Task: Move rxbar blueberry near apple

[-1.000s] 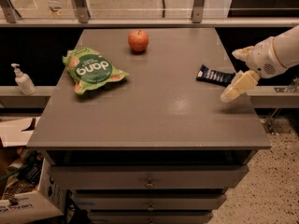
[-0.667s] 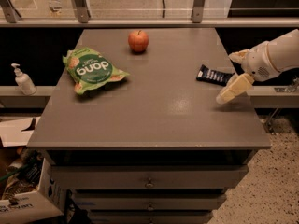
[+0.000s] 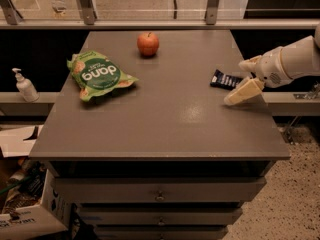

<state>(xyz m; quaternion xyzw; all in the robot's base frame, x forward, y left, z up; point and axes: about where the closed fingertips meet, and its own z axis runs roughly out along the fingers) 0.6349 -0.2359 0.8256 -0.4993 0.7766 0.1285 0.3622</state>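
While the grey drawer cabinet [image 3: 175, 121] filled most of the view, its flat top carried all the things. The white arm [image 3: 295, 59] reached in from the right, and a green chip bag [image 3: 97, 75] lay at the left. The gripper [image 3: 235, 83] hung over the right edge, its two fingers spread apart and clamping nothing. The apple [image 3: 148, 43] stood near the far edge. The rxbar blueberry [image 3: 224, 79] lay flat just beside the fingers, well apart from the apple.

One each: apple [image 3: 148, 43], rxbar blueberry [image 3: 224, 79], chip bag [image 3: 97, 75], hand [image 3: 235, 83] at right.
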